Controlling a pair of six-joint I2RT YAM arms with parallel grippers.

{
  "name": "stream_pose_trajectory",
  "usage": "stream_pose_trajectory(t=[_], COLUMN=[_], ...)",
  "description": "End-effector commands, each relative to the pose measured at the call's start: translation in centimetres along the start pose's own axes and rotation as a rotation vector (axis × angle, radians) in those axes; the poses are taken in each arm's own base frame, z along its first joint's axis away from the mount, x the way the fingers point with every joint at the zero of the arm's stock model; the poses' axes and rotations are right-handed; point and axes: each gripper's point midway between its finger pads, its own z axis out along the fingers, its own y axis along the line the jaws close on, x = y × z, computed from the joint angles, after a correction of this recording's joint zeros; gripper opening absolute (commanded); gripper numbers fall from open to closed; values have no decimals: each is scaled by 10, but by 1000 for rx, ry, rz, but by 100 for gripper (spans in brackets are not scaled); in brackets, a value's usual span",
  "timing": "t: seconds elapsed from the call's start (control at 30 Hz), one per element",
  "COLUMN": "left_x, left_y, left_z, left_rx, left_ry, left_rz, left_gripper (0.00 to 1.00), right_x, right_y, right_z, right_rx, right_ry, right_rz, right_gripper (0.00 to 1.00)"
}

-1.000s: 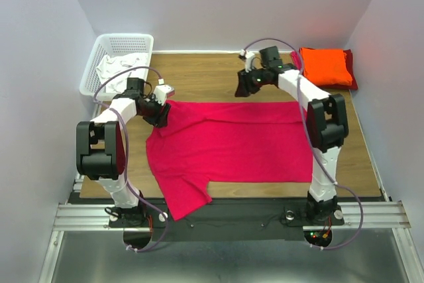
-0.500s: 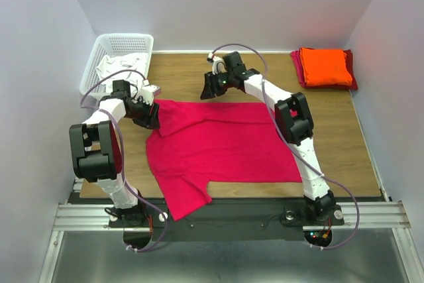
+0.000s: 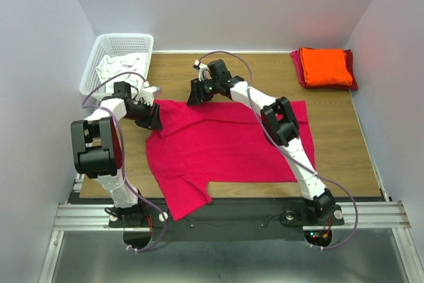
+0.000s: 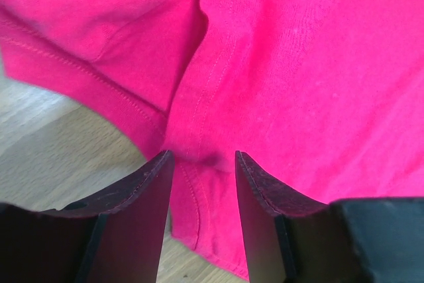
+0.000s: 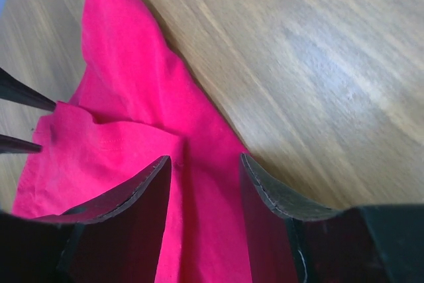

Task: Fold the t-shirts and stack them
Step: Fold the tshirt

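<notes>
Left gripper (image 4: pixel 203 157) and right gripper (image 5: pixel 205 160), jaws parted and empty, straddle the magenta t-shirt's (image 3: pixel 232 144) far-left edge, apparently poised to pinch it for folding.

Bright, even overhead light filled the top view, tinting the white walls (image 3: pixel 40 44) faintly lilac and leaving only soft shadows beneath the arms (image 3: pixel 99 144) on the worktop (image 3: pixel 218 74). The orange t-shirt (image 3: pixel 324 65) glowed oversaturated at upper right. In the left wrist view, stitching on the pinkish-red t-shirt (image 4: pixel 298 84) read sharp, while the left claw (image 4: pixel 203 155) loomed dark along the bottom edge. In the right wrist view, a pale sheen washed over the worktop's blurred grain at upper right.
</notes>
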Motion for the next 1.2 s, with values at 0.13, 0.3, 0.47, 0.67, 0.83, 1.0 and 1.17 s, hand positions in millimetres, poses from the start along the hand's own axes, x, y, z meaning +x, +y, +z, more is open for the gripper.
stream_pose_trajectory(t=[0.13, 0.3, 0.47, 0.67, 0.83, 1.0, 1.17], left_x=[-4, -4, -2, -4, -6, -12, -16], left_y=[0, 1, 1, 2, 2, 2, 3], left_z=[-1, 1, 3, 3, 2, -2, -10], left_rx=[17, 19, 25, 25, 30, 38, 28], left_ry=[-25, -24, -20, -27, -35, -60, -79], left_rz=[1, -1, -4, -1, -3, -9, 1], left_gripper=[52, 51, 51, 50, 42, 20, 2], right_x=[-22, -19, -15, -8, -11, -19, -23], right_y=[19, 25, 34, 42, 46, 57, 72], right_z=[10, 13, 17, 22, 18, 8, -5], right_rx=[-50, -71, -103, -124, -129, -144, -173], right_ry=[-66, -58, -48, -30, -35, -44, -45], right_rz=[-47, -51, -52, -52, -60, -69, -79], right_gripper=[51, 50, 46, 38, 19, 3, 1])
